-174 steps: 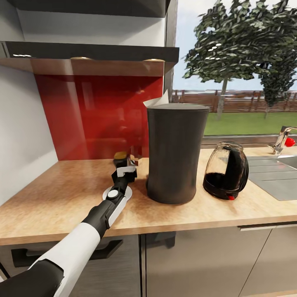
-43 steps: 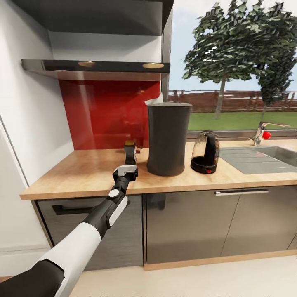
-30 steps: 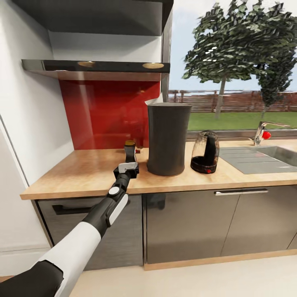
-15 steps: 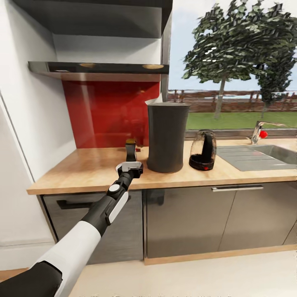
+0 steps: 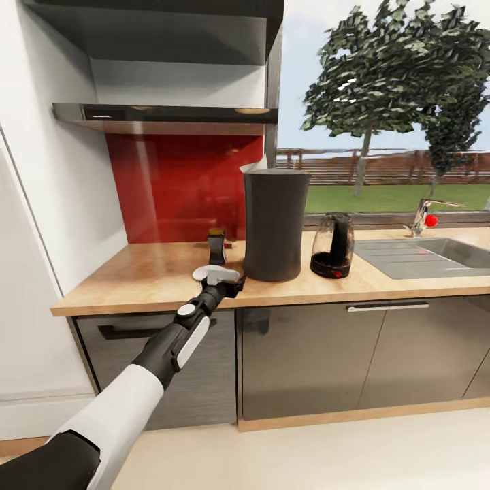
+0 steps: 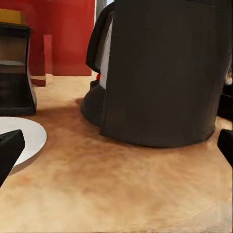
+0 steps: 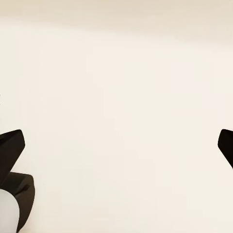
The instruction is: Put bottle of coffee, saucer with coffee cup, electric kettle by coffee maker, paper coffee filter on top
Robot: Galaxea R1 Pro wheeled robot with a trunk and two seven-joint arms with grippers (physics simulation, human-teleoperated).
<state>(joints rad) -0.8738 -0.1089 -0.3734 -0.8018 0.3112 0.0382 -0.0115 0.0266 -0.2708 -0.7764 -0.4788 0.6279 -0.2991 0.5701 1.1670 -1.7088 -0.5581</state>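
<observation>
The dark-grey coffee maker (image 5: 275, 224) (image 6: 160, 73) stands on the tan kitchen countertop (image 5: 136, 279). A white paper coffee filter (image 5: 256, 165) pokes up behind its top rim. The black bottle of coffee (image 5: 216, 246) (image 6: 14, 68) stands just left of it, and the glass electric kettle (image 5: 333, 246) just right. The white saucer (image 5: 199, 273) (image 6: 22, 138) lies in front of the bottle. My left gripper (image 5: 233, 284) (image 6: 116, 145) hovers open over the counter beside the saucer, pointing at the coffee maker's base. My right gripper (image 7: 116, 145) is open over pale floor. The coffee cup is out of view. The black kitchen shelf (image 5: 163, 114) hangs above.
A red backsplash (image 5: 184, 184) backs the counter and a white wall (image 5: 61, 204) closes its left end. A sink with drainboard (image 5: 422, 253) and tap (image 5: 423, 216) lies right of the kettle. Dark drawer fronts (image 5: 306, 361) run below, with cream floor (image 5: 306, 456) in front.
The head view has pulled back from the counter and shifted slightly. My left gripper has slid off the saucer to the right, toward the coffee maker's base, staying open.
</observation>
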